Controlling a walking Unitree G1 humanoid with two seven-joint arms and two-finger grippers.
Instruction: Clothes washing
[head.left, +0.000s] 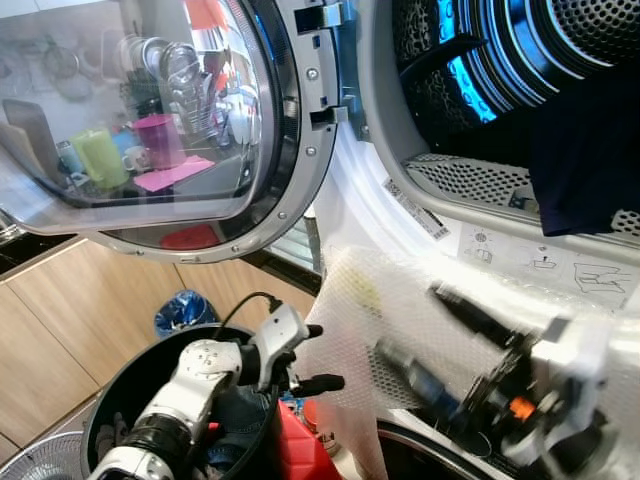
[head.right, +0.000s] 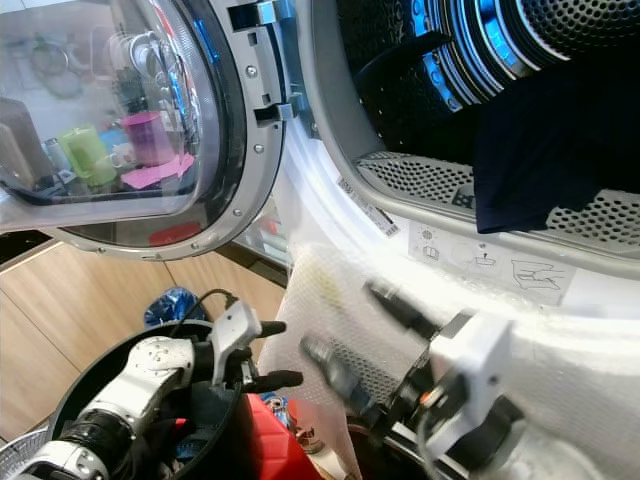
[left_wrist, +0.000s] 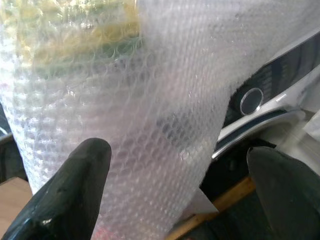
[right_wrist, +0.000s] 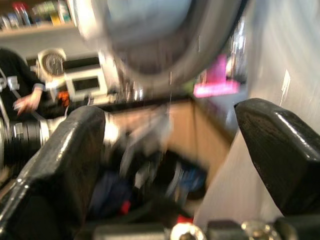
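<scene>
While swung wide to the left, one round glass door left the perforated metal drum open, with one dark navy garment hanging over its rim. Below, one sheet of dimpled bubble wrap draped down the machine front. Lower left, one black round basket of dark clothes. Two grippers: right gripper spread apart against the wrap; left gripper parted, empty, just beside its edge.

Pale wood cabinet fronts at lower left, dark countertop edge above — bright daylight.
</scene>
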